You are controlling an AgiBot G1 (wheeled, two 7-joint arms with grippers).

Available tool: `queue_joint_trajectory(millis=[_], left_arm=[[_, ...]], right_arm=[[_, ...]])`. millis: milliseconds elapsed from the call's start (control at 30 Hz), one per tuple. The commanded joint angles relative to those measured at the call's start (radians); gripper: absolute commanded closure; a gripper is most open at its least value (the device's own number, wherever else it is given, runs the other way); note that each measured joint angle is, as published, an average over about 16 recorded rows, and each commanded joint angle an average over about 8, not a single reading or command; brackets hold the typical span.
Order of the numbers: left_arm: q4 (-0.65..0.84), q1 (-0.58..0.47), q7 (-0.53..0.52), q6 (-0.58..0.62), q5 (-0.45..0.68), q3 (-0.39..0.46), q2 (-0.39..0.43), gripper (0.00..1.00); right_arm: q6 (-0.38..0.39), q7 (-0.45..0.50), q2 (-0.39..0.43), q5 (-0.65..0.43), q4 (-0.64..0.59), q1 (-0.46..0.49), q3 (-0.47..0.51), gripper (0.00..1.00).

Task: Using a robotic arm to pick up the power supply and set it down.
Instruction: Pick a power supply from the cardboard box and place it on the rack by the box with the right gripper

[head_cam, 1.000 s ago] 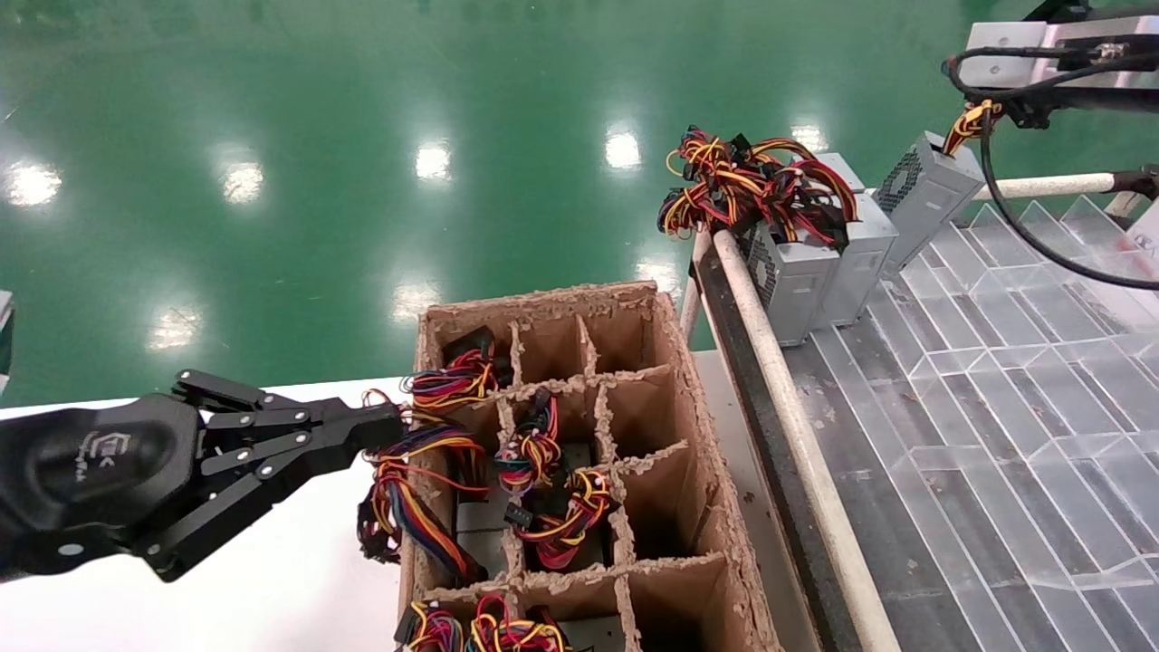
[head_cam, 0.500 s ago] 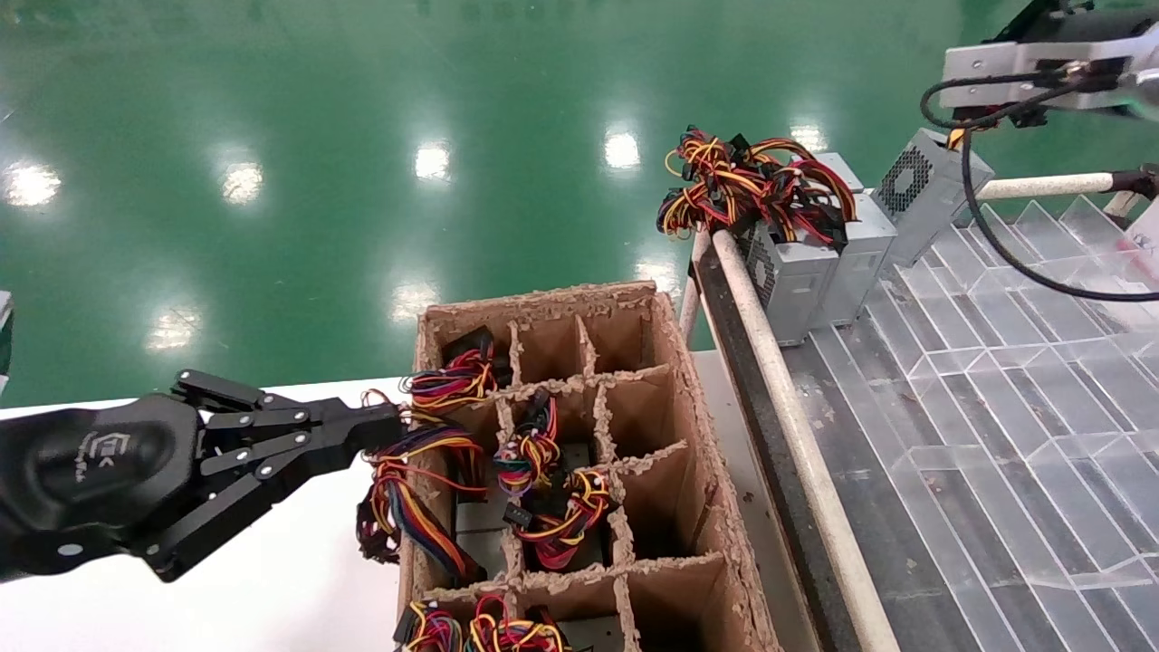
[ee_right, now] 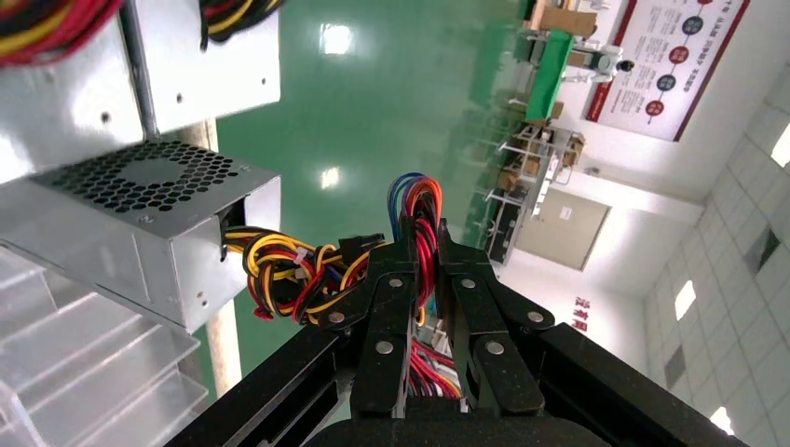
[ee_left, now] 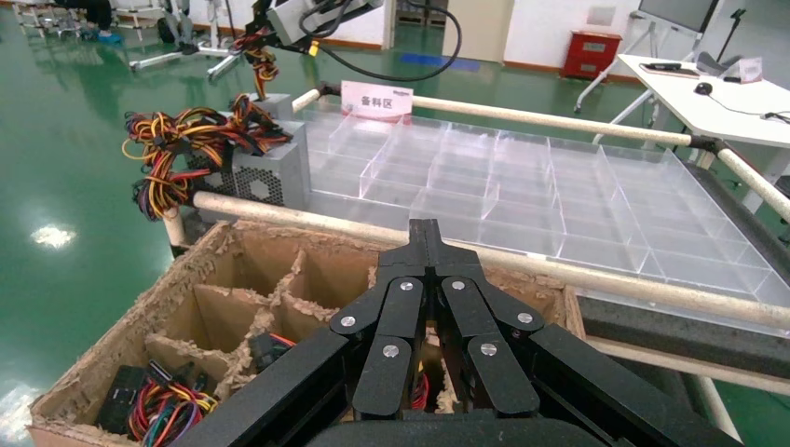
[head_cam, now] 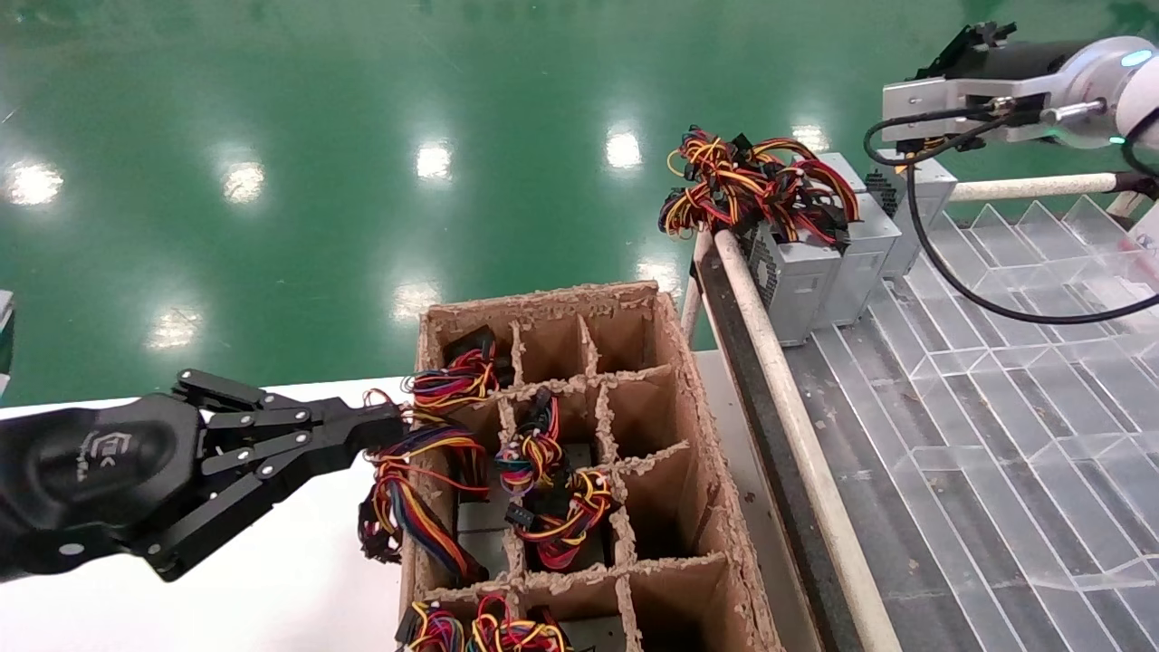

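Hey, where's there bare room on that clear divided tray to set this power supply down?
The clear tray is bare across its near and middle cells. Its far corner is crowded: two grey boxes stand there, and the right hand holds the power supply by its wires beside them.

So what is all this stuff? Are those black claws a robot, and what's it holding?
Yes, it's a robot with two arms, and each arm ends in black fingers. One picture looks down from its head; the other two come from little cameras on its wrists.

The left gripper is shut and empty, parked beside a cardboard box split into pockets, some holding colourful wires.

The right gripper is shut on the wire bunch of a power supply, a small grey metal box with little air holes. It holds it at the far end of a clear plastic tray, next to two other grey boxes with bushier wires.
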Motion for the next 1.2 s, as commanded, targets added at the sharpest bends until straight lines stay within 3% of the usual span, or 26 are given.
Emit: queue_joint_trajectory(millis=[33,167,200,433,467,967,1200], left_arm=[[0.0,0.0,0.0,0.0,0.0,0.0,0.0,1.0],[0.0,0.0,0.0,0.0,0.0,0.0,0.0,1.0],[0.0,0.0,0.0,0.0,0.0,0.0,0.0,1.0],[0.0,0.0,0.0,0.0,0.0,0.0,0.0,1.0],[0.0,0.0,0.0,0.0,0.0,0.0,0.0,1.0],[0.0,0.0,0.0,0.0,0.0,0.0,0.0,1.0],[0.0,0.0,0.0,0.0,0.0,0.0,0.0,1.0]], right_arm=[[0.001,-0.009,-0.004,0.007,0.002,-0.005,0.005,1.0],[-0.019,-0.013,-0.002,0.02,-0.009,-0.015,0.014,0.99],[-0.025,-0.012,-0.001,0.024,-0.012,-0.016,0.016,0.9],[-0.065,0.008,0.009,0.054,-0.027,-0.01,0.037,0.04],[-0.071,0.012,0.01,0.058,-0.029,-0.007,0.039,0.0],[-0.142,0.04,0.023,0.048,-0.039,0.038,0.033,0.0],[-0.239,0.068,0.06,0.088,-0.033,0.057,0.061,0.0]])
